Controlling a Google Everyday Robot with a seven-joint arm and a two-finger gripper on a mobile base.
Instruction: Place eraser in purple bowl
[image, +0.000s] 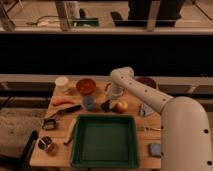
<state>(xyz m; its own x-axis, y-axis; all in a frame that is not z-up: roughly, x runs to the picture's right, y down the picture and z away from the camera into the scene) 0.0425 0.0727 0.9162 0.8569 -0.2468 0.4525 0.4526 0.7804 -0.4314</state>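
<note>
My gripper (109, 101) hangs from the white arm over the middle of the wooden table (60, 131), between the little blue cup (89, 102) and a yellow-red apple (121, 106). A small dark shape (105, 106) lies right at the gripper's tip. It may be the eraser, but I cannot tell it apart from the gripper. The purple bowl (149, 81) stands at the back right of the table, to the right of the gripper, partly hidden behind the arm.
An orange-red bowl (86, 86) and a white cup (62, 83) stand at the back left. A carrot (62, 101), a long black-handled tool (70, 110) and metal items (48, 123) lie at the left. A green tray (105, 140) fills the front.
</note>
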